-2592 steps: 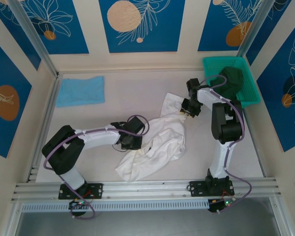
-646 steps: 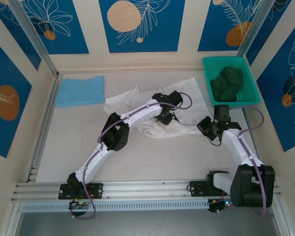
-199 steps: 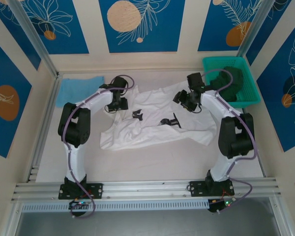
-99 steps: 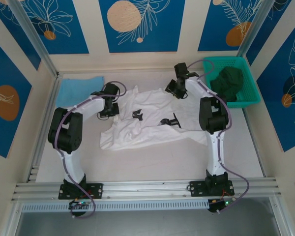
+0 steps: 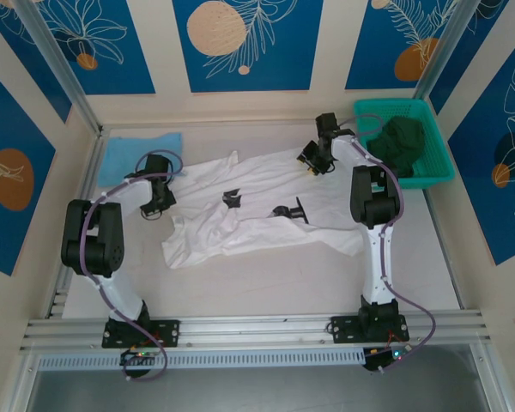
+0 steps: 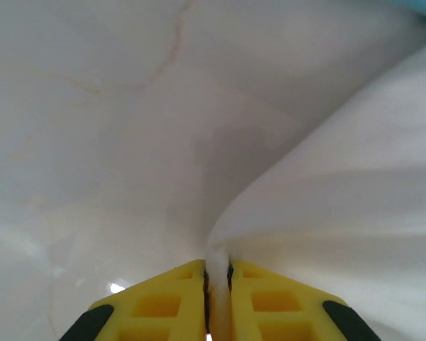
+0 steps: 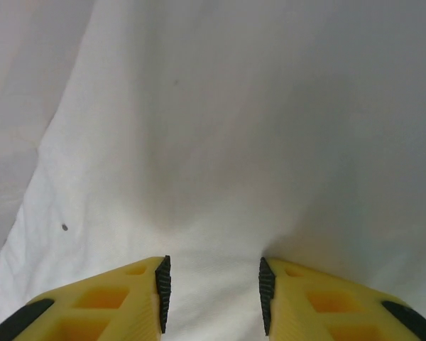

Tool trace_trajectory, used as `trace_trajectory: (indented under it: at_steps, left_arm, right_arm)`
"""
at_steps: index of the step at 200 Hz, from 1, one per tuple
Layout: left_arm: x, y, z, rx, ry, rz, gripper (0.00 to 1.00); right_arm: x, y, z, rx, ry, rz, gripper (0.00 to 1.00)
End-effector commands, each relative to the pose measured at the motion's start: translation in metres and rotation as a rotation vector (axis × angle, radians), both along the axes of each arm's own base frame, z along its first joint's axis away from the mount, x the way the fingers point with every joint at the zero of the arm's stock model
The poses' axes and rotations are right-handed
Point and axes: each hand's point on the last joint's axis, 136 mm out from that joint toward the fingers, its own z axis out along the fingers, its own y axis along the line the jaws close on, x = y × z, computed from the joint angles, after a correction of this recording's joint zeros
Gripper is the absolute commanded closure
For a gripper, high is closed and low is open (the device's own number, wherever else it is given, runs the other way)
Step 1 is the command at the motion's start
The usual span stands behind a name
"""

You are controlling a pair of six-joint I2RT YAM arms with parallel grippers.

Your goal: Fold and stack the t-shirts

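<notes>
White shirt: the white shirt (image 5: 257, 210) lies spread but rumpled across the middle of the table (image 5: 266, 283), chest prints facing up, its near-left part bunched.
Blue shirt: the blue shirt (image 5: 124, 159) sits folded flat in the far-left corner of the table, right beside the white one.
Left tool: the left tool (image 6: 216, 284) is pinched tight on a thin ridge of white cloth at the shirt's left edge; the top view puts it (image 5: 159, 199) near the table's left side, just on the near side of the blue shirt.
Right tool: the right tool (image 7: 213, 284) stands part open with white cloth between its pads, pressing down on the shirt's far-right corner (image 5: 313, 160), beside the green basket (image 5: 442, 167). Whether it truly grips, I cannot tell.
Basket: a dark green garment (image 5: 399, 142) is heaped inside.
Step in hand: looks like the spreading stage, both arms at opposite ends to stretch the shirt flat before any fold.
Next move: likely needs the right tool closed firmly, then both pulling apart evenly so the creases and the bunched part smooth out without dragging cloth onto the blue shirt.
</notes>
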Motion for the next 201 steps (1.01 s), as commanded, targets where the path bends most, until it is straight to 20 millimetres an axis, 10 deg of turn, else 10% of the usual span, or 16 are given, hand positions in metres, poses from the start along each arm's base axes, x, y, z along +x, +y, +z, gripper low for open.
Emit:
trace_trajectory:
  at_steps: [1, 49, 90, 131, 201]
  left_arm:
    - [0.010, 0.025, -0.001, 0.037, 0.005, 0.083, 0.82]
    - [0.034, 0.012, 0.037, 0.017, -0.052, 0.040, 0.45]
    - [0.064, -0.070, 0.074, -0.018, -0.116, -0.216, 0.60]
    - [0.084, -0.127, 0.036, -0.062, -0.023, -0.342, 0.76]
    - [0.120, -0.149, -0.025, -0.045, 0.119, -0.358, 0.75]
  right_arm:
    - [-0.002, 0.002, -0.012, 0.023, 0.036, -0.020, 0.60]
    - [-0.004, -0.010, 0.000, -0.037, 0.003, -0.025, 0.54]
    - [0.000, -0.007, 0.034, -0.147, -0.107, 0.021, 0.53]
    - [0.004, 0.006, 0.032, -0.202, -0.106, 0.087, 0.57]
    - [0.007, -0.003, -0.004, -0.248, -0.007, 0.096, 0.58]
